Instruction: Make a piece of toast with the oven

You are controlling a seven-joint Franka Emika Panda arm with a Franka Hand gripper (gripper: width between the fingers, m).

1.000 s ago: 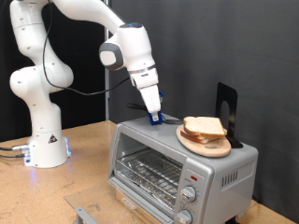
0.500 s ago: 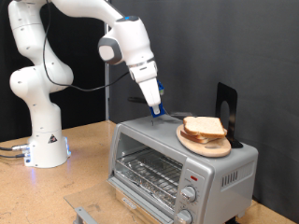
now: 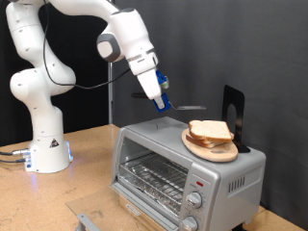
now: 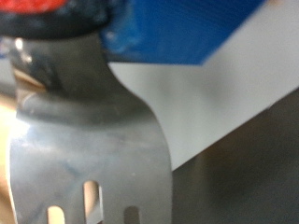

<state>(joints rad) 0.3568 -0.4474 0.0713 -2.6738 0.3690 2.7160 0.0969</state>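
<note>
A stack of toast (image 3: 212, 132) lies on a round wooden plate (image 3: 206, 150) on top of the silver oven (image 3: 236, 178), at the exterior view's right. My gripper (image 3: 160, 99) hangs above the oven's top, to the left of the plate. It is shut on the black handle of a metal spatula (image 3: 189, 107), whose thin blade points right towards the toast, clear of the oven. In the wrist view the slotted spatula blade (image 4: 93, 140) fills the left half of the frame beside my blue fingertip (image 4: 187, 28). The wire rack (image 3: 154, 178) shows inside the oven.
A black stand (image 3: 234, 114) rises behind the plate on the oven top. The oven's two knobs (image 3: 195, 200) are at its lower right front. The arm's white base (image 3: 43, 149) stands on the wooden table at the left. A grey edge (image 3: 85, 221) shows at the bottom.
My gripper has risen, lifting the spatula off the oven top and tilting its blade level towards the toast. The toast and plate have not moved.
</note>
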